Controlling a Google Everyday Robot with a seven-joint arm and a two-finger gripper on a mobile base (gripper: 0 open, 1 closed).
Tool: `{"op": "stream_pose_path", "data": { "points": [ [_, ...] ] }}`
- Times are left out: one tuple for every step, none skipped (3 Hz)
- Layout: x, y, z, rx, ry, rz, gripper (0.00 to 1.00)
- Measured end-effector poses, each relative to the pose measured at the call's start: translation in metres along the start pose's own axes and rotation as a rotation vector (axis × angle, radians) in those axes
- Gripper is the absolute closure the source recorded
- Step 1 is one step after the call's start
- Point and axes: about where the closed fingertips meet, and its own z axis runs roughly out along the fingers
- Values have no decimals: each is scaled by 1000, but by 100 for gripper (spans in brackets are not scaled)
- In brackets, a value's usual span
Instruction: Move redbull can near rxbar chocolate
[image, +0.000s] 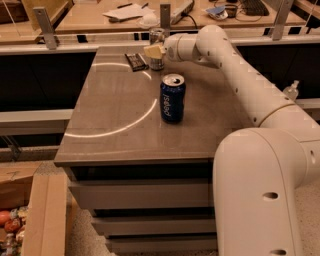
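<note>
The redbull can (157, 39), slim and silver-grey, stands upright at the far edge of the table, just right of the rxbar chocolate (136, 61), a flat dark bar with pale lettering. My gripper (155, 51) reaches in from the right and is opening to release the can, with a pale finger (153, 51) across its front. I cannot tell whether the can's base touches the tabletop. The can and the bar are a small gap apart.
A dark-blue Pepsi can (172, 98) stands upright mid-table, in front of the gripper. The grey-brown table (110, 130) has drawers below. A railing and a desk with papers lie behind. My arm (240, 75) spans the right side. A cardboard box (45, 215) sits lower left.
</note>
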Motion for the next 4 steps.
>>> {"op": "stream_pose_path", "data": {
  "points": [
    [1, 5, 5, -11, 5, 0, 64],
    [2, 6, 6, -18, 10, -10, 40],
    [6, 4, 1, -22, 19, -26, 9],
    [11, 1, -8, -25, 28, -34, 0]
  ]
}}
